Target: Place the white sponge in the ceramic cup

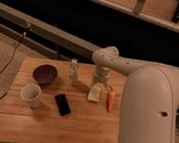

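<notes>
The white sponge (95,93) lies on the wooden table (49,125), right of centre, with the orange carrot (111,100) just to its right. The ceramic cup (31,94) stands upright at the table's left front. My gripper (99,81) hangs from the white arm directly above the sponge's far end, very close to it or touching it.
A dark maroon bowl (45,73) sits behind the cup. A slim clear bottle (74,71) stands between the bowl and the gripper. A black phone (62,104) lies between the cup and the sponge. My large white arm body (151,120) fills the right side.
</notes>
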`<action>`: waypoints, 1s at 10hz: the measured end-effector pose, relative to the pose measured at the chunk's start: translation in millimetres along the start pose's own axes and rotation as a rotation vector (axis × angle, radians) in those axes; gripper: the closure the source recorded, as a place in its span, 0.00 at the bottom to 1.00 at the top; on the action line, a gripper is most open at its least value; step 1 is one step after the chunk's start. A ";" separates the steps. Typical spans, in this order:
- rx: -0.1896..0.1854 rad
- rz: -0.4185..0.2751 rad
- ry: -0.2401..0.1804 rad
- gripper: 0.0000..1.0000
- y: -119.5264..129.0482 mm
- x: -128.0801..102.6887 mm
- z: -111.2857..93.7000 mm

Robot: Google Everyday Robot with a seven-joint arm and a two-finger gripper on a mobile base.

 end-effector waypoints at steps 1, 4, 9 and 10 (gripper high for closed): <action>-0.002 0.003 0.012 0.35 2.1 -7.1 6.7; -0.017 0.014 0.029 0.35 4.7 -18.9 19.0; -0.042 0.014 0.071 0.35 16.5 -23.9 42.8; -0.045 0.014 0.076 0.35 19.0 -22.9 45.0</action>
